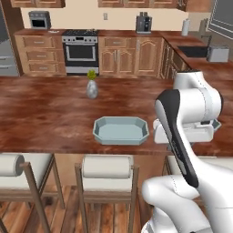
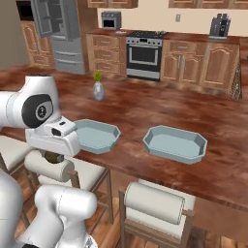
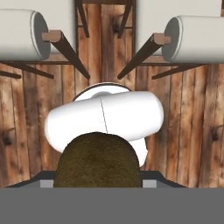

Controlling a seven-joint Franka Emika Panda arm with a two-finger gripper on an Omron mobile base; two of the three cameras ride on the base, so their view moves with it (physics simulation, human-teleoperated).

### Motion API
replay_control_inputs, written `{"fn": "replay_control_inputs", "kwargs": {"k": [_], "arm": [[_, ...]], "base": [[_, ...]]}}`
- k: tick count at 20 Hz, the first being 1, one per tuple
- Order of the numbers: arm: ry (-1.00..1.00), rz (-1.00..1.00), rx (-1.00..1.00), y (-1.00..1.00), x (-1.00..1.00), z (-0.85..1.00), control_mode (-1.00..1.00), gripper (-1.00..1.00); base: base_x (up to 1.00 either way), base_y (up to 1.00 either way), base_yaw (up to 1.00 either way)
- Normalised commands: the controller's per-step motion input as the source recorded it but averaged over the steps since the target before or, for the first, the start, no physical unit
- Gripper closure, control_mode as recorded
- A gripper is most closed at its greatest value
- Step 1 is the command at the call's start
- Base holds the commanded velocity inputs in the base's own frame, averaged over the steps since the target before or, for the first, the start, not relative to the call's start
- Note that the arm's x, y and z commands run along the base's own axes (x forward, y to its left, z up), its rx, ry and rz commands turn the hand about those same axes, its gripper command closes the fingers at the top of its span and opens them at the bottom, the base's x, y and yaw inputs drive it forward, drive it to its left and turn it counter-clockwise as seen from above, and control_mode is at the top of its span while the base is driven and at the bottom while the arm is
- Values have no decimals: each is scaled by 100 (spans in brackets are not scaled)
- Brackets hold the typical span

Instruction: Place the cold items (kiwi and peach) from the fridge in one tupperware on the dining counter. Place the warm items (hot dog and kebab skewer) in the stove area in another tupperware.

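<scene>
1. Kiwi [image 3: 97, 160] fills the lower middle of the hand view, a dark olive-brown oval pressed right up against the lens at the bottom edge, where the fingertips sit.
2. The fingers themselves are hidden behind the fruit there; the gripper [image 2: 52, 156] reads as clamped on the kiwi, which shows as a small brown lump [image 2: 52, 156] under the white hand at the left of the right base view.
3. That hand hangs over the stools [image 2: 154, 202], off the near edge of the dining counter [image 2: 145, 109], just left of the nearer tupperware [image 2: 96, 135].
4. A second tupperware [image 2: 175, 143] lies to the right of centre on the counter; both look empty.
5. A vase [image 1: 92, 88] stands upper centre on the counter, well behind the tubs.
6. Fridge [image 2: 60, 31] stands open at upper left, the stove [image 2: 144, 54] at upper centre.
</scene>
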Motion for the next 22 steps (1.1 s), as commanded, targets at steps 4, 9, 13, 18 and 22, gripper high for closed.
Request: {"fn": "replay_control_inputs", "kwargs": {"k": [4, 9, 13, 18, 22], "arm": [[0, 0, 0, 0, 0, 0, 100, 100], [0, 0, -1, 0, 19, 0, -100, 100], [7, 13, -1, -2, 84, 6, -100, 100], [0, 4, -1, 0, 91, 2, -100, 100], [1, 0, 4, -2, 100, 0, -100, 100]], "base": [[19, 4, 10], [4, 0, 0], [0, 0, 0], [0, 0, 0], [0, 0, 0]]}}
